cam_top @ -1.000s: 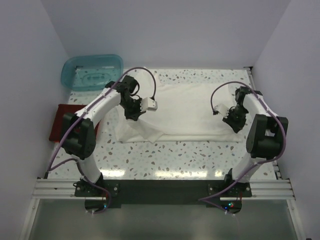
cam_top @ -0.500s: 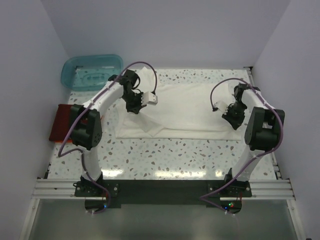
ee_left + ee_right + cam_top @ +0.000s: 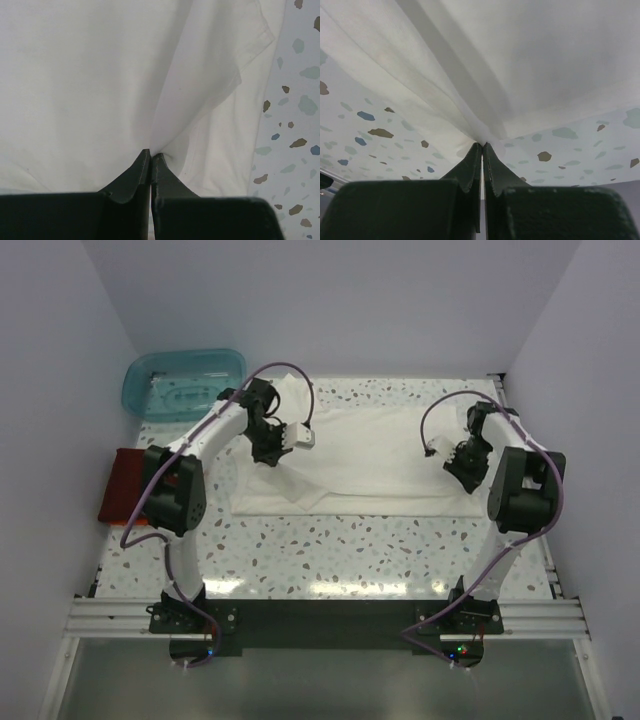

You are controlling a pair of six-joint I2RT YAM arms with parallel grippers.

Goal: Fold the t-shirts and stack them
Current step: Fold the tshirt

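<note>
The cream-white t-shirt (image 3: 370, 455) lies spread across the middle of the speckled table. My left gripper (image 3: 268, 455) is shut on a pinch of its left part, seen in the left wrist view (image 3: 151, 154) with cloth (image 3: 90, 75) pulled up into a ridge. My right gripper (image 3: 468, 470) is shut on the shirt's right edge, seen in the right wrist view (image 3: 482, 145) with cloth (image 3: 530, 60) stretched away from the tips. The dark red folded shirt (image 3: 118, 483) lies at the table's left edge. The orange shirt is not visible.
A translucent teal plastic tub (image 3: 184, 383) stands at the back left corner. White walls close the table on the left, back and right. Bare speckled tabletop (image 3: 350, 550) lies in front of the shirt.
Both grippers have moved toward the back of the table, drawing the shirt's near edge with them. The shirt's front part now lies farther from the table's near edge.
</note>
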